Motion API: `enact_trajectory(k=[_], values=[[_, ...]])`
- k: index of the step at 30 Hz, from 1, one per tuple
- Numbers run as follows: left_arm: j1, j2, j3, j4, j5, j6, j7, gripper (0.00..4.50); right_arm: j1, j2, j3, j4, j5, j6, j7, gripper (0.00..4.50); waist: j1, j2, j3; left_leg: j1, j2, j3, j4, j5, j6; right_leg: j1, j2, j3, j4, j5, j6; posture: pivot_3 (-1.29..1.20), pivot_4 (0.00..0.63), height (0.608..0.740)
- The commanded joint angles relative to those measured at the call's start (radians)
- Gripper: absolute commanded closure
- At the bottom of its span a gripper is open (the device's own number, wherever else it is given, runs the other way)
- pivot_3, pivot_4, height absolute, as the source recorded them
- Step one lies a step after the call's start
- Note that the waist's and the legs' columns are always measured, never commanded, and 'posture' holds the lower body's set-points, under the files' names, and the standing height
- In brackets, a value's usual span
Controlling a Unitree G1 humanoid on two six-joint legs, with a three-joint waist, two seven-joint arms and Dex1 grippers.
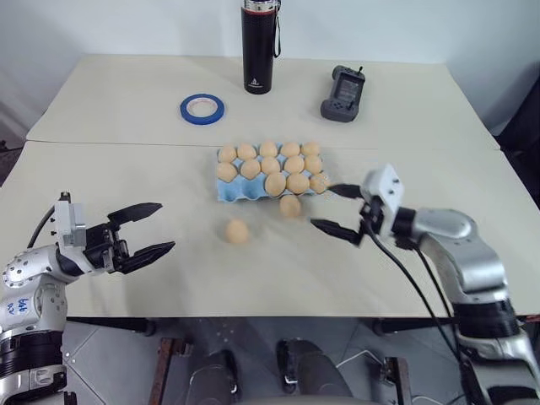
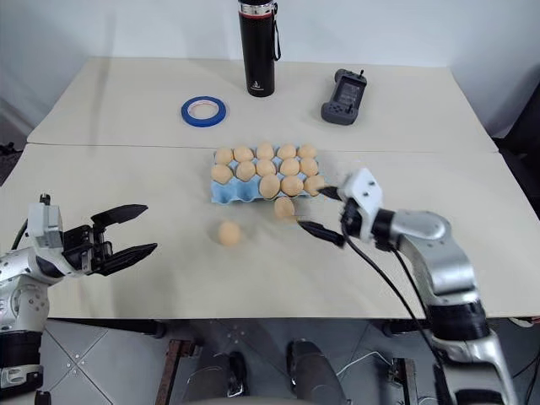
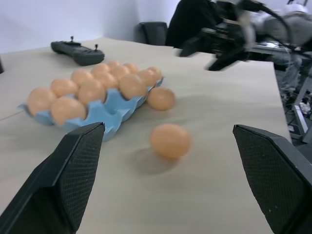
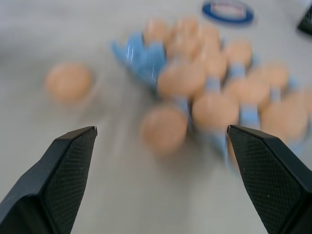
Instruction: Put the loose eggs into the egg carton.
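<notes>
Two loose eggs on the table beside the egg carton; both end effectors open, holding nothing.

Egg carton (image 1: pixel 229 192), light blue, sits mid-table with most cups filled; the cups at its near-left corner are empty. One loose egg (image 1: pixel 290 207) lies just beside the carton's near edge, whether touching it cannot be told; the second loose egg (image 1: pixel 237 231) lies on bare table (image 1: pixel 110 110) a little nearer the robot and to its left, apart from the carton. Right end effector (image 1: pixel 335 208) hovers just right of the first egg, fingers spread, pointing left. Left end effector (image 1: pixel 150 228) is well left of the second egg, fingers spread, pointing right. Far side of table: blue tape roll (image 1: pixel 202 107), black bottle (image 1: pixel 258 46), dark handheld controller (image 1: pixel 343 93).
</notes>
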Motion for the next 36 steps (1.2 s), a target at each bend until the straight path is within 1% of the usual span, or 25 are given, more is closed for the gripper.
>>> enact_trajectory(k=[1, 4, 8, 15, 18, 22, 30, 36], values=[[-0.041, 0.016, -0.002, 0.049, 0.018, -0.037, -0.023, 0.00, 0.096, -0.054, -0.101, -0.086, 0.079, -0.007, 0.042, 0.02, 0.003, 0.000, 0.000, 0.000, 0.000, 0.000, 0.000, 0.000, 0.000, 0.000, 0.000, 0.000, 0.000, 0.000, 0.000, 0.00, 0.150, 0.740], [-0.066, 0.018, -0.008, 0.084, 0.027, -0.048, -0.034, 0.00, 0.168, -0.073, -0.146, -0.104, 0.120, -0.011, 0.059, 0.02, 0.003, 0.000, 0.000, 0.001, 0.000, 0.000, 0.000, -0.001, 0.002, 0.001, 0.000, 0.000, 0.000, 0.000, 0.000, 0.00, 0.150, 0.740], [-0.097, 0.019, -0.017, 0.117, 0.038, -0.059, -0.043, 0.00, 0.209, -0.069, -0.169, -0.101, 0.140, -0.036, 0.058, 0.02, 0.003, 0.000, 0.000, 0.002, 0.000, 0.000, 0.001, -0.001, 0.004, 0.001, 0.000, 0.000, 0.001, 0.000, 0.000, 0.00, 0.150, 0.740], [-0.116, 0.023, -0.012, 0.129, 0.042, -0.064, -0.054, 0.00, 0.203, -0.058, -0.161, -0.108, 0.169, -0.031, 0.027, 0.02, 0.004, 0.000, 0.000, 0.002, 0.000, 0.000, 0.000, -0.001, 0.003, 0.001, 0.000, 0.000, 0.001, 0.000, 0.000, 0.00, 0.150, 0.740], [-0.108, 0.023, -0.008, 0.117, 0.040, -0.066, -0.052, 0.00, 0.175, -0.042, -0.113, -0.097, 0.140, -0.024, -0.011, 0.02, 0.004, 0.000, 0.000, 0.001, 0.000, 0.000, 0.001, -0.001, 0.002, 0.001, 0.000, 0.000, 0.000, 0.000, 0.001, 0.00, 0.150, 0.740], [-0.093, 0.023, -0.004, 0.088, 0.031, -0.056, -0.050, 0.00, 0.073, 0.031, -0.020, -0.026, 0.065, -0.010, -0.113, 0.02, -0.002, 0.000, 0.000, 0.002, 0.000, 0.000, 0.001, -0.001, 0.002, 0.001, 0.000, 0.000, 0.002, 0.000, 0.000, 0.00, 0.150, 0.740], [-0.068, 0.024, 0.009, 0.053, 0.025, -0.052, -0.031, 0.00, -0.067, 0.190, 0.141, 0.100, -0.052, 0.018, -0.248, 0.02, 0.002, 0.000, 0.000, 0.001, 0.000, 0.000, 0.001, 0.001, 0.000, 0.000, 0.000, 0.000, 0.002, 0.000, 0.000, 0.00, 0.150, 0.740], [-0.032, 0.020, 0.016, -0.005, 0.009, -0.037, -0.015, 0.00, -0.137, 0.280, 0.181, 0.197, -0.105, 0.018, -0.317, 0.02, 0.002, 0.000, 0.000, 0.000, 0.000, 0.000, 0.001, 0.001, 0.000, 0.000, 0.000, 0.000, 0.001, 0.000, 0.000, 0.00, 0.150, 0.740]])
